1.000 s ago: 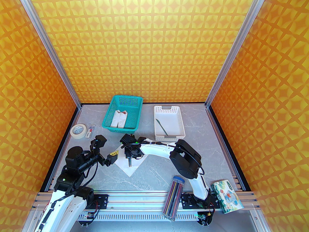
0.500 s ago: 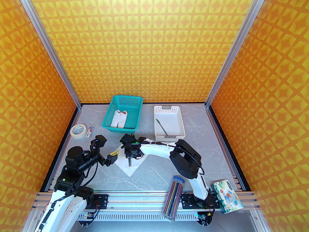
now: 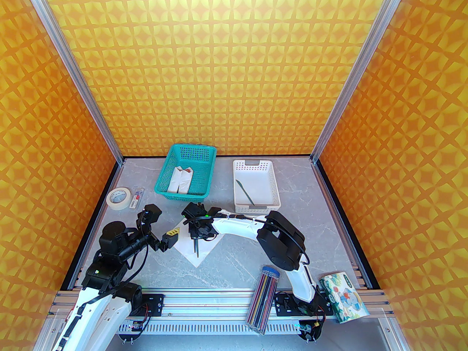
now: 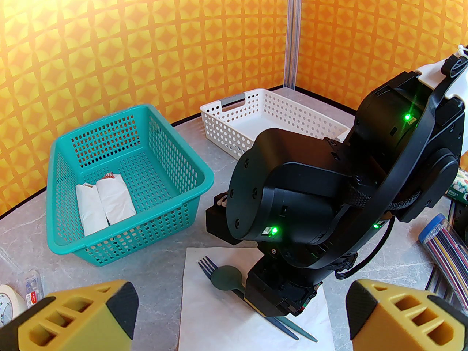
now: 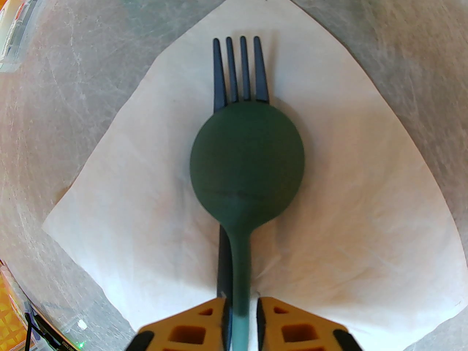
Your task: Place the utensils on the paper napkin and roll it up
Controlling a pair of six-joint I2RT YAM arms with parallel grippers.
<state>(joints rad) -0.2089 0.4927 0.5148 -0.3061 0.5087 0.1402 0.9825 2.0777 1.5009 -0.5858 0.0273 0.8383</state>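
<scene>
From above, both arms stand where they stood a second ago. The one change we make out is under the right claw (image 3: pixel 198 237), where the dark handles seem to reach slightly further down the paper napkin (image 3: pixel 188 252). We read that as the second utensil being let down onto the sheet. The knife (image 3: pixel 245 191) lies in the white basket (image 3: pixel 256 207), not yet fetched, so rolling cannot begin. The left claw (image 3: pixel 162 229) hangs wide open and empty beside the napkin's left corner.

From the left wrist, the fork (image 4: pixel 206 265) and the spoon (image 4: pixel 226 278) lie stacked on the napkin. Their heads point toward the teal basket (image 4: pixel 146 229), and their handles run under the right claw.

From the right wrist, the spoon's bowl covers the fork's neck. The tines point at the napkin's far corner, and both long axes run along its diagonal. The jaws narrowly flank the spoon's handle; we cannot tell whether they pinch it.
</scene>
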